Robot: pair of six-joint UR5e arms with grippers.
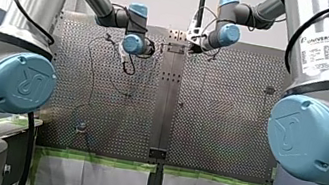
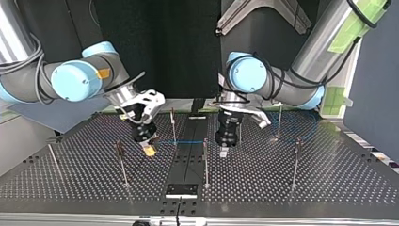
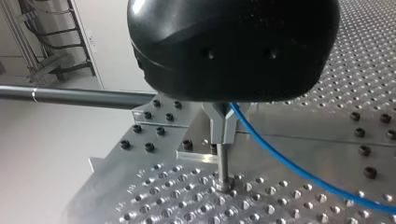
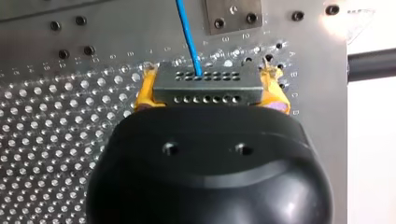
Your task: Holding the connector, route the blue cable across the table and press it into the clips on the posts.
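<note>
My right gripper (image 4: 208,74) is shut on the grey connector (image 4: 205,91), which sits between its yellow pads (image 4: 144,91). The blue cable (image 4: 187,32) leaves the connector and runs ahead over the plate. In the top view my right gripper (image 2: 149,149) hangs low at the left. The cable (image 2: 188,141) stretches level from it to my left gripper (image 2: 224,151). In the left wrist view my left gripper (image 3: 223,140) has its metal fingers shut on the cable (image 3: 289,165). They stand directly over a thin post (image 3: 223,168).
Several thin posts stand on the perforated table (image 2: 329,179), among them one (image 2: 121,162) near my right gripper, one (image 2: 205,162) in the middle and one (image 2: 295,162) at the top view's right. A dark centre strip (image 2: 188,160) divides the table.
</note>
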